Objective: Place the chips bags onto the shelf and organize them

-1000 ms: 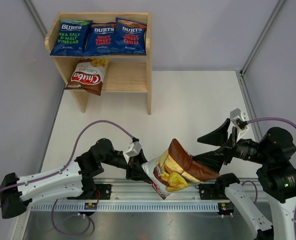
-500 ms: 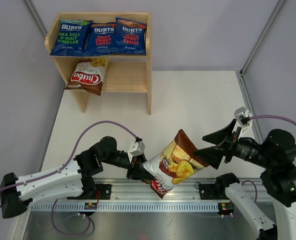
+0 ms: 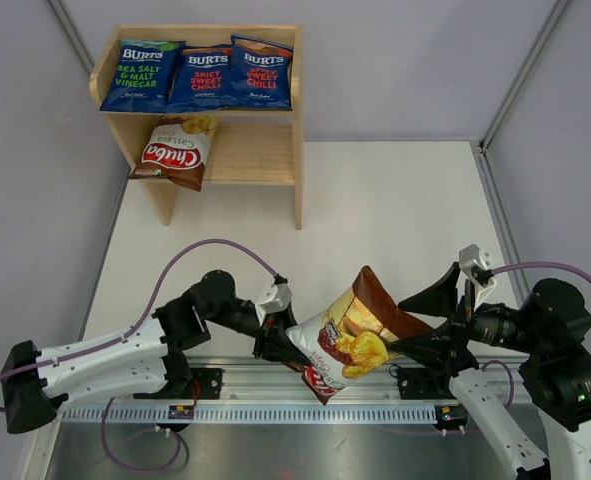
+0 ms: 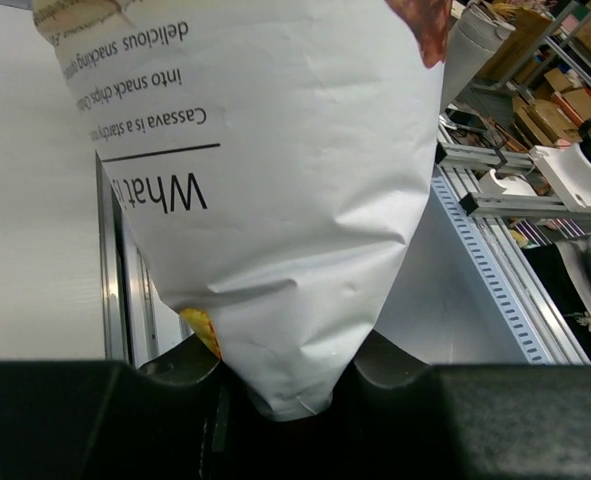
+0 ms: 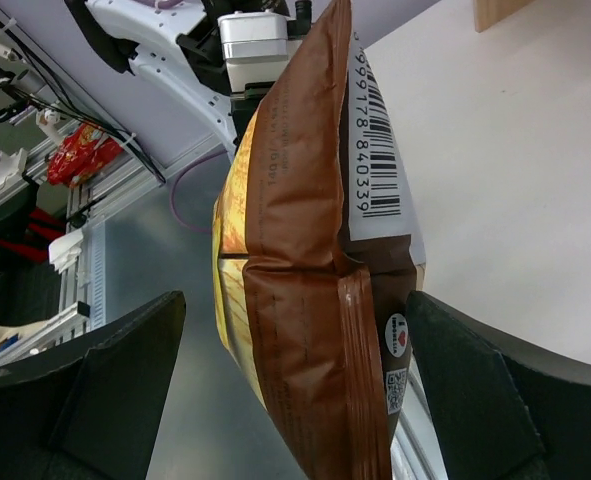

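My left gripper (image 3: 278,338) is shut on the bottom corner of a brown-and-cream Chuba chips bag (image 3: 350,335) and holds it tilted above the table's near edge. In the left wrist view the bag's white back (image 4: 275,200) is pinched in the left gripper (image 4: 285,390). My right gripper (image 3: 417,322) is open, with its fingers on either side of the bag's brown top end (image 5: 305,250) and not touching it (image 5: 295,305). On the wooden shelf (image 3: 275,150) at the far left, three blue Burts bags (image 3: 203,78) lie on top. A second Chuba bag (image 3: 178,150) lies on the lower tier.
An aluminium rail (image 3: 275,385) with the arm bases runs along the near edge. Grey walls close in the white table (image 3: 395,210) on the left, back and right. Purple cables loop over both arms. The right half of the shelf's lower tier is bare wood.
The held bag has swung more upright in my left gripper. My right gripper drew back to the right, then came in again around the bag's brown end, staying open.
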`<state>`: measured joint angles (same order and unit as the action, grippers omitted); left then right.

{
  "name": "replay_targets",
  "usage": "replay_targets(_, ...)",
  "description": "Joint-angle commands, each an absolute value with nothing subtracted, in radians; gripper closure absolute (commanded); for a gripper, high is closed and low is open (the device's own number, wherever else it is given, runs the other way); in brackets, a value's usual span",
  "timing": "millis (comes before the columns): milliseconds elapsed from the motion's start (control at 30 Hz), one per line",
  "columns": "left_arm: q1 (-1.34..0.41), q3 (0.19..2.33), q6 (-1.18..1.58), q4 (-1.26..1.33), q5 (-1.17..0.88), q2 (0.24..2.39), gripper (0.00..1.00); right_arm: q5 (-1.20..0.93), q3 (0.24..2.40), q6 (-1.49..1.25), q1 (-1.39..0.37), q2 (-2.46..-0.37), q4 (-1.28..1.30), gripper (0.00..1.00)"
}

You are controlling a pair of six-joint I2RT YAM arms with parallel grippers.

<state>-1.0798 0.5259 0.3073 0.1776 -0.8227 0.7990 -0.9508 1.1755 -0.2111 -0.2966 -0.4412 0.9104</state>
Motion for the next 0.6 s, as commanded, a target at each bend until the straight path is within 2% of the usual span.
replay_targets(0, -1.08, 0.6, 0.314, 0.284, -0.914, 0.834, 1.0, -1.023, 1.155, -0.183, -0.304, -0.423, 0.876, 0.01)
replay_targets(133, -1.081, 0.615, 0.316, 0.31, -0.948, 0.85, 1.0, -0.938, 1.164, -0.175, -0.304, -0.459, 0.911, 0.01)
replay_targets(200, -1.081, 0.626, 0.311, 0.313, -0.976, 0.857, 1.0, -0.837, 1.178, -0.155, -0.304, -0.468, 0.934, 0.01)
replay_targets(233, -1.083, 0.629, 0.31, 0.313, -0.985, 0.859, 1.0, -0.705, 1.187, -0.146, -0.304, -0.469, 0.943, 0.01)
replay_targets(300, -1.085, 0.635, 0.304, 0.311, -1.003, 0.865, 1.0, -0.651, 1.204, -0.13, -0.304, -0.477, 0.956, 0.01)
replay_targets(467, -1.092, 0.649, 0.275, 0.267, -1.017, 0.868, 1.0, -0.754, 1.172, -0.182, -0.305, -0.485, 0.902, 0.01)
replay_targets(567, -1.092, 0.658, 0.255, 0.253, -1.015, 0.861, 1.0, -1.051, 1.119, -0.26, -0.305, -0.482, 0.806, 0.0)
